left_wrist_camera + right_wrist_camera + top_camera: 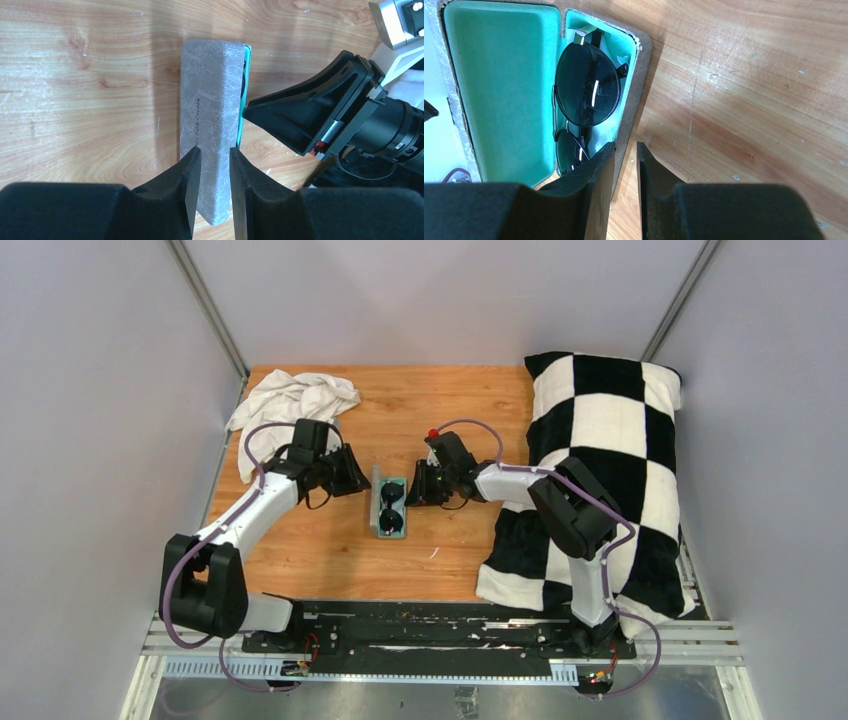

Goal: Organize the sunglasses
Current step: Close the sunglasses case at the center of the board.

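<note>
The sunglasses (391,508) (586,92), with dark round lenses, lie inside the open grey case (376,502) with teal lining, mid-table. In the left wrist view the case's grey outer lid (210,115) shows with a thin teal edge. My left gripper (362,483) (215,152) is at the case's left side. Its jaws are narrowly apart in front of the lid's outer face. My right gripper (411,495) (625,147) is at the case's right side. One of its fingers is over the lining and the other over the table, so they straddle the case's right rim (631,115) with a visible gap.
A crumpled white cloth (290,400) lies at the back left corner. A black-and-white checkered pillow (600,440) fills the right side of the wooden table (460,420). Grey walls close in on both sides.
</note>
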You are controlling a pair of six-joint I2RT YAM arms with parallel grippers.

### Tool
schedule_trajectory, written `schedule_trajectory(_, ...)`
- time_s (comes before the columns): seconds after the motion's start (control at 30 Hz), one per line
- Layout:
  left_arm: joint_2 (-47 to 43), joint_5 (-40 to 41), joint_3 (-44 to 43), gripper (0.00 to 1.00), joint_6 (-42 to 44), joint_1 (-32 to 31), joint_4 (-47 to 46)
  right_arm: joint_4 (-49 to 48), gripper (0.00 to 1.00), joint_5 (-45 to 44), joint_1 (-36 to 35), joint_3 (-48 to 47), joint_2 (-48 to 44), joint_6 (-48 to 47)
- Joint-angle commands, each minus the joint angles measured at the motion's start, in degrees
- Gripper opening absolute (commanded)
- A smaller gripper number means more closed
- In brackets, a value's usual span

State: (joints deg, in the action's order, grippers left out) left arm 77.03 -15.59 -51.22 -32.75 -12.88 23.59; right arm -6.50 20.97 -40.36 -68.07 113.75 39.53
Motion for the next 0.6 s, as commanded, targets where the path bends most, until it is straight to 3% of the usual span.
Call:
schedule_trajectory(0.0, 1.28, -2.26, 1.18, 0.32, 0.76, -0.34, -1.43, -0.79, 0.27, 0.71, 0.81, -0.70, 1.90, 0.92)
schedule_trajectory(0.57, 4.61, -6.26, 2.75, 0.18, -0.52, -1.33, -5.31, -1.14, 0.21, 1.79, 0.84, -1.25, 3.46, 1.16)
